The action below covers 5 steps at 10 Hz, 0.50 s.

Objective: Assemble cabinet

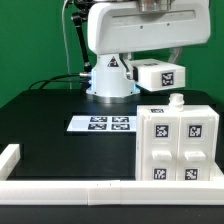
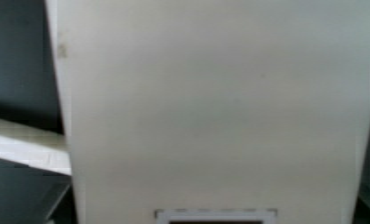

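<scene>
The claw shows in the exterior view, most likely grasping something. The wrist view is filled by a plain white flat plastic face very close to the lens, with the edge of a tag at one rim. This is probably the small white tagged plastic block, which is held just under the bulky white robot arm at the far side, towards the exterior view's right. That closeness suggests the arm is working on this loose part.

Further out, the cabinet, a large white plastic box faced with tagged drawer blocks, stands upright at the near right of the black table, just below that block. The marker board lies flat mid-table. A low white border rail edges the near and left sides, likely to keep parts in.
</scene>
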Motion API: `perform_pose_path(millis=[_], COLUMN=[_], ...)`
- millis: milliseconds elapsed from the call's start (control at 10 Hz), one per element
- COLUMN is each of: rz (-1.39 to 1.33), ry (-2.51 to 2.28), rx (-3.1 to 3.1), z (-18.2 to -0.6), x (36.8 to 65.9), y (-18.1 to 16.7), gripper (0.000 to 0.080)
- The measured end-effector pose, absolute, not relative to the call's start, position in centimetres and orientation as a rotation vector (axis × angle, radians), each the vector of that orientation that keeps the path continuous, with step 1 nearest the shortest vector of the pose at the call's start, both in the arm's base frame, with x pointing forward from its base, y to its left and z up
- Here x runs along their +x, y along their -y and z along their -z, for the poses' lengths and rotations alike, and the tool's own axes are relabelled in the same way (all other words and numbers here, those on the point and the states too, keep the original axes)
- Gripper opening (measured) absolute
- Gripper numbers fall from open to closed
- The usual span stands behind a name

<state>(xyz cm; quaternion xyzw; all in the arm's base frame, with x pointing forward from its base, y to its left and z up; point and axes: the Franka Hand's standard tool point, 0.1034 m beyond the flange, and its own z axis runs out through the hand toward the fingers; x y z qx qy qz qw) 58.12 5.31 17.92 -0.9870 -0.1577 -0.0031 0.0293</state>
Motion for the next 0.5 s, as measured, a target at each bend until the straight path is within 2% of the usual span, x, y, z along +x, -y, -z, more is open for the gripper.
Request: perform_pose_path(millis=[300,500], rz=[0.019,0.01], ry=[0.477,0.443], rx=[-3.038,-3.041], z=[-17.6,-17.2], x=[60.5,60.4], y=[-6.6,-8.1], gripper=[0.0541,0.0541])
